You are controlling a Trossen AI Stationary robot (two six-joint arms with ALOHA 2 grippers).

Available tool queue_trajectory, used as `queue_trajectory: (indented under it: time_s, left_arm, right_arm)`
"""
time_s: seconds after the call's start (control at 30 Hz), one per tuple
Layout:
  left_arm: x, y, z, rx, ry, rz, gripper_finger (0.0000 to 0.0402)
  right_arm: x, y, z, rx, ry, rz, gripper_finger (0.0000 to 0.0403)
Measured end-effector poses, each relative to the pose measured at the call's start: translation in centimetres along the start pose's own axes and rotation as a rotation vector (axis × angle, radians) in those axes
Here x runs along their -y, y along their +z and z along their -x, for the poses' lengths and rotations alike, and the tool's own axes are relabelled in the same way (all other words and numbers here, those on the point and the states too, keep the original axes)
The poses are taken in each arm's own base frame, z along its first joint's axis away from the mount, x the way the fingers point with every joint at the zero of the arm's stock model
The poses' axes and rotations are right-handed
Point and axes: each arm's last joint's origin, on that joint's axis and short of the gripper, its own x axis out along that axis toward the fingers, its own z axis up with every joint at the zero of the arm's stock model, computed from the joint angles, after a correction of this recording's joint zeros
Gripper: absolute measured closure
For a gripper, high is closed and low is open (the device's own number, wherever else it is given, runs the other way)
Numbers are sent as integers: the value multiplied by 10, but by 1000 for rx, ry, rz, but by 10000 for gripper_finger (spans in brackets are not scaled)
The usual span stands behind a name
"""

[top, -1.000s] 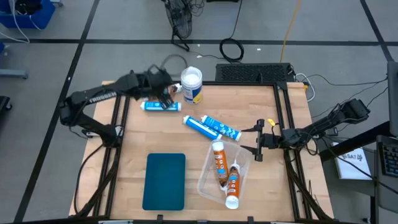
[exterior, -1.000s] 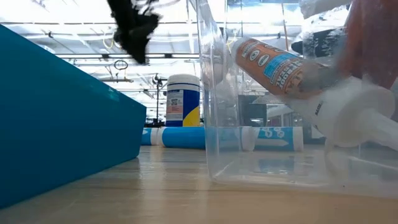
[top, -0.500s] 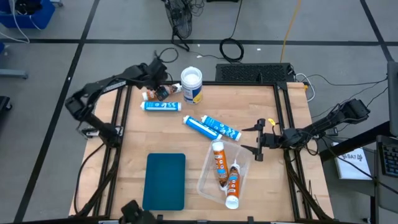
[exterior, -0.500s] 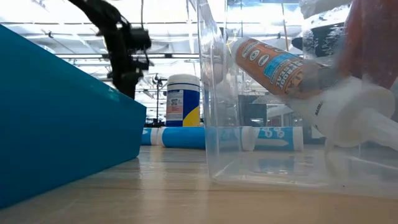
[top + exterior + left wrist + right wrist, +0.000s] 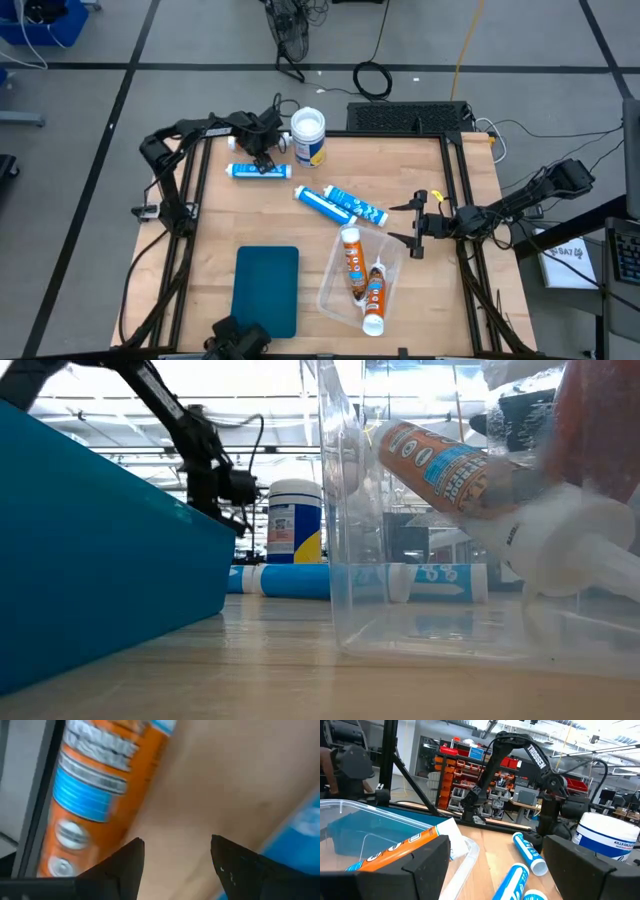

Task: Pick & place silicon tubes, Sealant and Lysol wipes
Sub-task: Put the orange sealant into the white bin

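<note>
The left gripper (image 5: 262,143) hangs low at the far edge of the table, fingers spread apart.

An orange tube (image 5: 95,795) lies right under it. The Lysol wipes (image 5: 308,136) stand just beside it, and a blue tube (image 5: 258,170) lies near. The right gripper (image 5: 417,224) waits wide open, beside the clear bin (image 5: 333,295).

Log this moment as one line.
left gripper open, over orange tube near Lysol wipes | right gripper open, idle at right edge

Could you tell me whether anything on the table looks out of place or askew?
Yes: the clear bin holds two sealant tubes, and one tube's white flat end rests on its rim. An orange tube lies by the table's edge under the open left pincer.
</note>
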Motion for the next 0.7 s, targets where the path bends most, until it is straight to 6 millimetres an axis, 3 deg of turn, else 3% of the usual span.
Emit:
queue_trajectory:
  time_s: [0.23,0.4,0.53,0.7]
  left_arm:
    - [-1,3,2,19,55,-4,172]
    - [-2,-5,20,-13,115,-86,172]
    - [-9,-11,41,-6,248,-91,172]
    - [-28,-19,42,-12,234,-69,172]
  right_arm:
    - [0,0,0,0,0,-12,108]
    - [0,0,0,-1,-1,-11,108]
    - [0,0,0,-3,-1,-6,108]
    - [0,0,0,-2,-1,-3,108]
